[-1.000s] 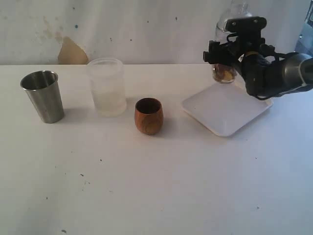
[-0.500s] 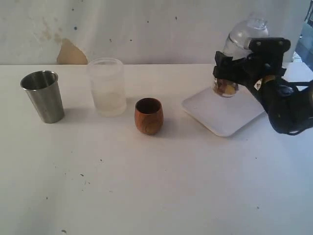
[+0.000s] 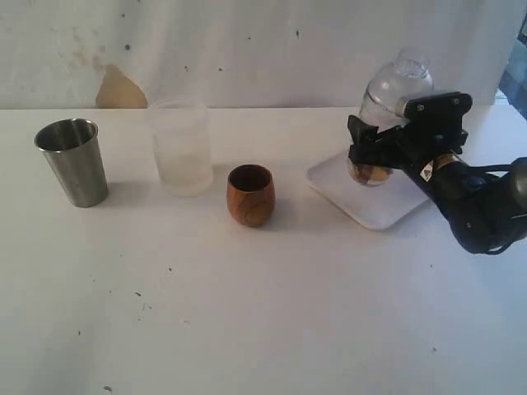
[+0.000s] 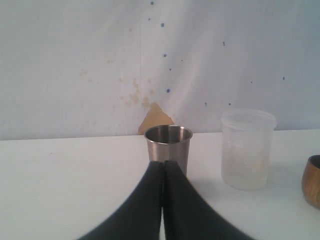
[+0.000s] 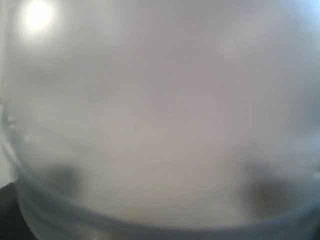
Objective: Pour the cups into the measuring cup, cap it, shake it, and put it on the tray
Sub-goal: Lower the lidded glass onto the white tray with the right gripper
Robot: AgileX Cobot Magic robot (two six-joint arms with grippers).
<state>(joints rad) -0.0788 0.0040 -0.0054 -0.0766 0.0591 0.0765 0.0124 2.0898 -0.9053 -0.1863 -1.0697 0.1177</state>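
Right fingers (image 3: 359, 153) grasp the measuring cup (image 3: 394, 86) near its base, upright, above the far half of the tray (image 3: 387, 210); contact I cannot tell. The drop looks slantwise, towards the front. Left fingers (image 4: 145, 205) clenched, empty.

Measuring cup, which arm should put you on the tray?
Right. The right gripper has its jaws around the measuring cup over the white tray; the left gripper, jaws shut, sits facing the steel tumbler.
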